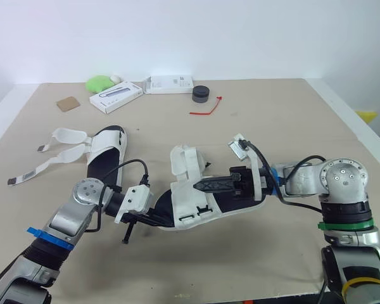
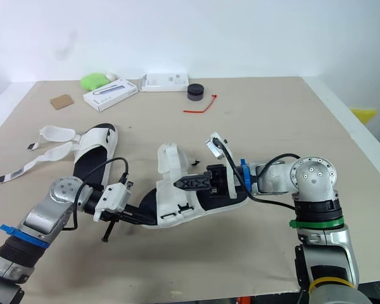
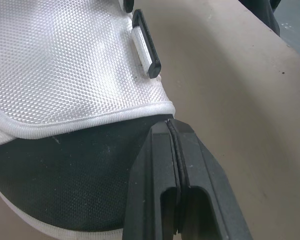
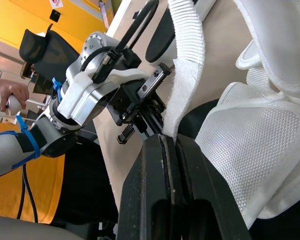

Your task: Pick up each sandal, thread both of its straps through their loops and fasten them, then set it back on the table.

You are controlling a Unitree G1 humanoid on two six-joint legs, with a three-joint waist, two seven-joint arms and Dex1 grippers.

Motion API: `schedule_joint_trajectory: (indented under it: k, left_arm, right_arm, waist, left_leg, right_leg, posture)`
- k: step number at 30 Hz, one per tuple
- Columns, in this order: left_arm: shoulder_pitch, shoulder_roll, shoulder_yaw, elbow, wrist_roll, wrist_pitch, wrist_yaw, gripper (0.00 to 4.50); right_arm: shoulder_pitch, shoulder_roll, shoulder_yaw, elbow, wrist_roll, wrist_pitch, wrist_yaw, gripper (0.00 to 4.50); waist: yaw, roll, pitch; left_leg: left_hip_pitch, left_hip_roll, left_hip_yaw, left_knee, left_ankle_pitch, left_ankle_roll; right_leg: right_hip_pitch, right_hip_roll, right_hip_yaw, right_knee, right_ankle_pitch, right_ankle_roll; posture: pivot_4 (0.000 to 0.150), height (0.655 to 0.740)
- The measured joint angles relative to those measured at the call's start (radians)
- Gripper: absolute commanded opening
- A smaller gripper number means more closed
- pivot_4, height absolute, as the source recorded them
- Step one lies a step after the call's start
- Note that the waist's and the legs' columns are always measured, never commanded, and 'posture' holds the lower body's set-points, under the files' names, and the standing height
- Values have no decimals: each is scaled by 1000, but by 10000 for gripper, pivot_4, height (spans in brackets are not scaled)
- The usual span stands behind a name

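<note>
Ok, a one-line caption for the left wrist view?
Left claw, shut, at the black footbed of the sandal, beside its white mesh upper and black strap loop.

Far end of table (image 1: 278,107): green lump (image 1: 100,82), white box (image 1: 116,97), flat white pack (image 1: 169,83), black puck (image 1: 201,94), red tie (image 1: 207,109), brown card (image 1: 68,104)

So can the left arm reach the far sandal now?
Likely yes once freed: the far sandal lies close beyond the left gripper, nothing between, but that gripper is shut at the near sandal.
</note>
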Motion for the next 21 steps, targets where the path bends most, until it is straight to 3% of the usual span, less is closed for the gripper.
schedule_joint_trajectory:
  k: [15, 21]
  left_arm:
    - [6, 0, 0, -9, 0, 0, 14, 0]
    - [6, 0, 0, -10, 0, 0, 15, 0]
  right_arm:
    - [23, -12, 64, -17, -286, -14, 121, 558]
    - [22, -11, 53, -47, -328, -7, 166, 558]
  waist:
    - [0, 0, 0]
    - [0, 0, 0]
  left_leg:
    - [-1, 0, -1, 0, 0, 0]
    - [-1, 0, -1, 0, 0, 0]
  right_leg:
    - [0, 0, -1, -1, 0, 0]
    - [0, 0, -2, -1, 0, 0]
  posture:
    - [1500, 7400]
    - [1500, 7400]
